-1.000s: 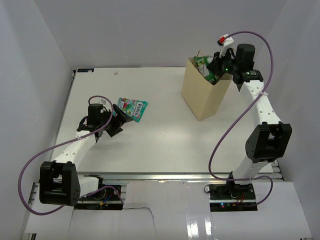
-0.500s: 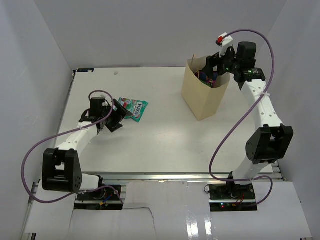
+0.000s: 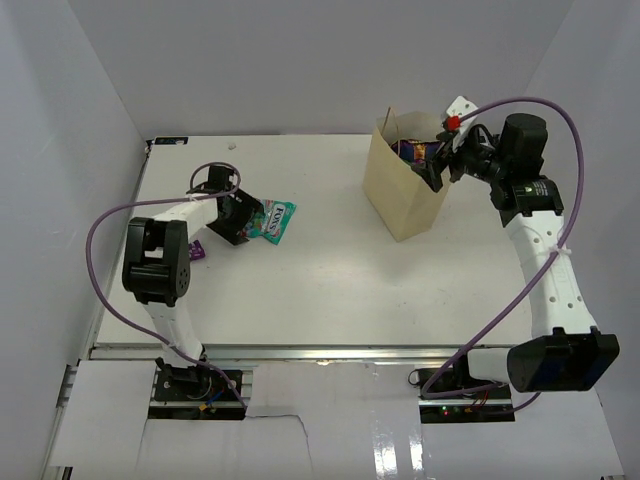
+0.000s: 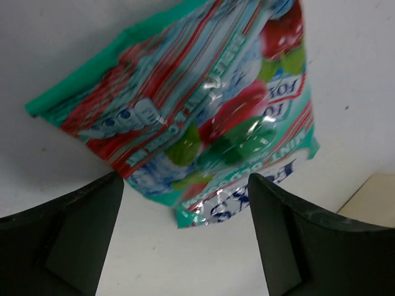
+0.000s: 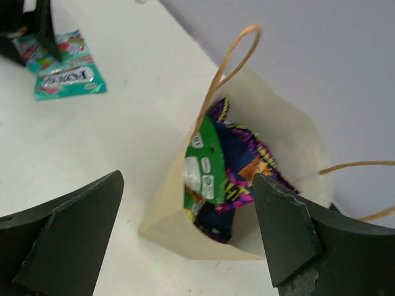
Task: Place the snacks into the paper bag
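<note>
We see the paper bag (image 3: 400,195) upright on the table (image 3: 330,285), holding a purple bag (image 5: 244,163) and a green pouch (image 5: 207,161). Our right gripper (image 5: 188,182) hangs spread and empty by its rim. Well left of the paper bag lies the teal pouch (image 4: 203,117), with our left gripper (image 4: 185,185) released over it. Farther left is a small purple bar (image 3: 197,250).

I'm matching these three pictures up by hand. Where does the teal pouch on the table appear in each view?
Top external: the teal pouch lies left of centre, right beside the left hand.
Left wrist: the pouch fills the upper middle, just past the open fingers.
Right wrist: the pouch sits in the top left corner, left of the paper bag.
Shared landmark: the left hand's black fingers next to the pouch.
</note>
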Tool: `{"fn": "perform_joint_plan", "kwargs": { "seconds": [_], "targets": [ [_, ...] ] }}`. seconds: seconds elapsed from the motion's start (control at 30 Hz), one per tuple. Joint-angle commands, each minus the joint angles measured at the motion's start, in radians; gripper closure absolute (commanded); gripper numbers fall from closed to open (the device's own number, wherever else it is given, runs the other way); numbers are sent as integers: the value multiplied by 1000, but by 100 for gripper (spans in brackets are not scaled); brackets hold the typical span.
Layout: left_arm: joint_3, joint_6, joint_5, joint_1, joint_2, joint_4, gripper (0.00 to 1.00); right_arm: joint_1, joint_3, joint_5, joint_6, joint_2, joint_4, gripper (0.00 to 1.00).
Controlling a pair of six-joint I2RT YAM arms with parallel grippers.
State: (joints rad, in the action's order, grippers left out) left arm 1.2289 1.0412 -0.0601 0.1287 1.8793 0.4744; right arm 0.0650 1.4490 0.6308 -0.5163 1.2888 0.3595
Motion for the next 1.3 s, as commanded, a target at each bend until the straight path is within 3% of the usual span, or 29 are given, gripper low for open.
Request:
{"fn": "perform_joint_plan", "kwargs": {
  "seconds": [0.0, 0.03, 0.07, 0.17, 0.27, 0.3, 0.4, 0.5, 0.67, 0.83, 0.9, 1.03, 1.1, 1.2, 1.27],
  "targets": [
    [73, 13, 43, 8, 55, 21, 9, -8, -73, 102, -31, -19, 32, 9],
    [93, 11, 45, 9, 70, 18, 14, -8, -85, 115, -34, -35, 33, 10],
    [101, 10, 45, 9, 98, 18, 27, -8, -102, 124, -37, -42, 38, 9],
    [103, 6, 77, 8, 125, 20, 35, -8, -114, 174, -51, -62, 59, 9],
    [80, -16, 77, 8, 130, 4, 51, -8, -116, 301, -94, -78, 97, 7],
    [73, -33, 69, 6, 124, -8, 65, -8, -111, 334, -114, -83, 111, 7],
    [46, -137, 24, 6, 84, -74, 88, -7, -108, 443, -156, -95, 147, 6],
    [1, -295, -85, 6, 3, -201, 99, 15, -111, 487, -136, -89, 153, 6],
    [-114, -460, -393, 11, -175, -439, 100, 149, -144, 384, -59, -68, 128, 6],
    [-210, -541, -561, 44, -343, -462, 100, 265, -164, 363, 228, 24, 22, 7],
    [-242, -540, -605, 57, -385, -465, 100, 349, -148, 258, 292, 93, -7, 6],
    [-350, -506, -655, 91, -485, -509, 100, 470, -150, -113, 619, 193, -125, 6],
    [-384, -477, -675, 98, -535, -531, 100, 493, -139, -161, 721, 262, -154, 10],
    [-439, -455, -669, 104, -578, -527, 100, 525, -112, -151, 713, 326, -149, 10],
    [-448, -446, -559, 104, -580, -410, 98, 561, -105, -236, 658, 354, -137, 10]
  ]
}}
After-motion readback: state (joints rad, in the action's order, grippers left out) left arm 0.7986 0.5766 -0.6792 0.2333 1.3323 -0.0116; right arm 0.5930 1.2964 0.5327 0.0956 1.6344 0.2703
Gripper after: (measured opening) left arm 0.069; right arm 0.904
